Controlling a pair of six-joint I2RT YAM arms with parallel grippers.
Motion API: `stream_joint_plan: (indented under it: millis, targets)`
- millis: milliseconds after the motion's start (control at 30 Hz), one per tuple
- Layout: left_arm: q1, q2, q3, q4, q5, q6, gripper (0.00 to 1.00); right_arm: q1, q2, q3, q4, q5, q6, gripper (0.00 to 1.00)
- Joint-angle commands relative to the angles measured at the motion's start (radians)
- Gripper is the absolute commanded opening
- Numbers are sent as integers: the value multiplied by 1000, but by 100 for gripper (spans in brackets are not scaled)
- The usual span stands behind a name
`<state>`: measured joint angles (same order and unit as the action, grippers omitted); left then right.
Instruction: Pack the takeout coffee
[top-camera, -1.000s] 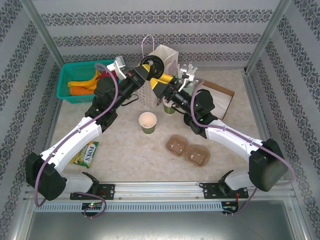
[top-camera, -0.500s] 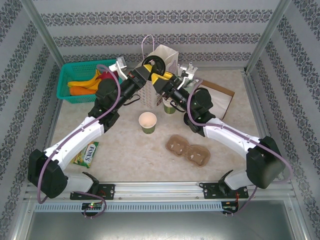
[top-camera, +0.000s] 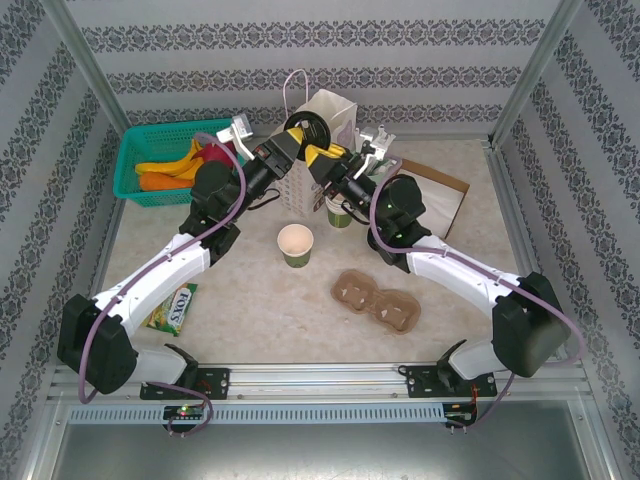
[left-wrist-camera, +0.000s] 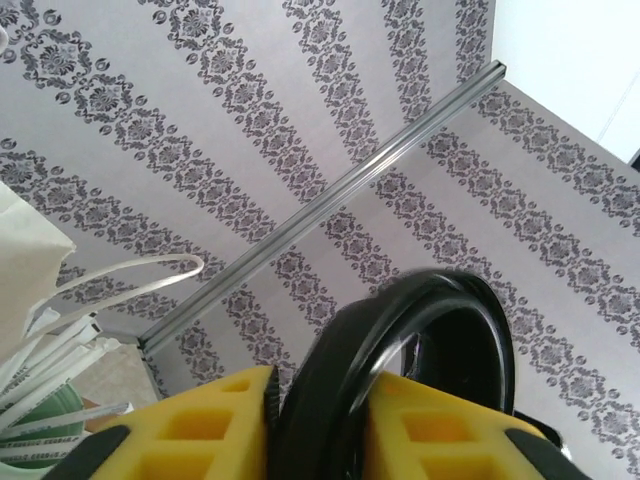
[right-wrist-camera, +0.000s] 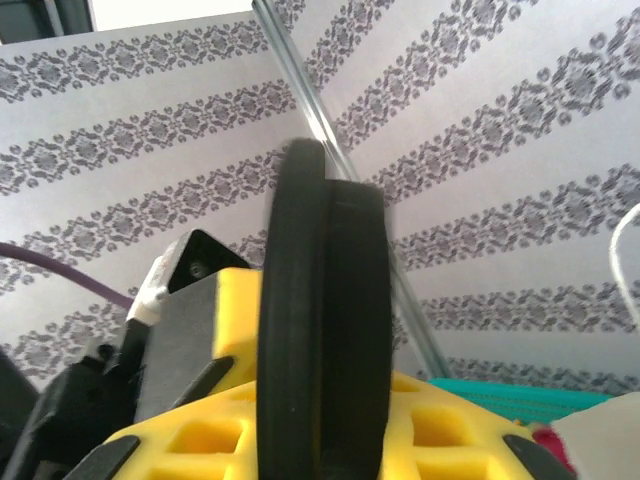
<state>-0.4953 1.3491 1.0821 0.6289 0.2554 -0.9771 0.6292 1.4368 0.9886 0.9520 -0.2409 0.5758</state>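
Pinching the black lid (right-wrist-camera: 320, 250) mid-frame, my right gripper (right-wrist-camera: 322, 405) may drop it if my left gripper (left-wrist-camera: 320, 425), whose hold I cannot tell, tugs sideways.

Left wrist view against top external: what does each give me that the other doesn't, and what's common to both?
Left wrist adds a close look at the black lid, its rim standing between the left claw's yellow fingers, with the patterned wall behind. Top external adds the table layout: basket, open cup, carrier, and the right claw meeting the left one at the lid. Both share the lid, the left claw and the white bag.
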Motion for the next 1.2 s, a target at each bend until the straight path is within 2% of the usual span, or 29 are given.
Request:
stream_joint_plan:
  millis: [0, 67, 100, 267, 300, 400, 500, 600, 700, 800, 967, 1067, 1167]
  targets:
    - [12, -43, -43, 23, 40, 54, 54, -25, -40, 23, -7, 25, -123, 7]
    - [25, -78, -79, 16, 31, 57, 77, -35, -80, 10, -61, 48, -189, 6]
    - [31, -91, -91, 5, 31, 63, 82, -38, -98, 6, -90, 55, -225, 6]
    - [50, -180, -106, -150, 95, 199, 99, -35, -183, -15, -215, 94, -449, 2]
    - [55, -190, -99, -194, 103, 218, 100, -33, -195, -19, -242, 104, -492, 1]
    - [88, -216, -77, -295, 137, 256, 100, -16, -220, -21, -302, 129, -694, 0]
    - [154, -236, -38, -408, 178, 275, 100, 37, -223, -27, -336, 186, -1020, 0]
    - [245, -239, 40, -555, 299, 282, 100, 95, -207, -35, -348, 250, -1395, 0]
    - [285, -224, 172, -783, 371, 376, 100, 133, -188, -33, -363, 300, -1665, 0]
    - [288, -198, 315, -1016, 419, 488, 100, 145, -181, -46, -343, 307, -1834, 0]
    - [288, -111, 536, -1346, 423, 589, 87, 168, -145, -66, -312, 333, -2141, 0]
    - [287, -54, 642, -1483, 439, 632, 82, 175, -107, -74, -296, 354, -2318, 0]
    - [285, -1, 720, -1602, 437, 685, 78, 179, -73, -69, -305, 354, -2430, 0]
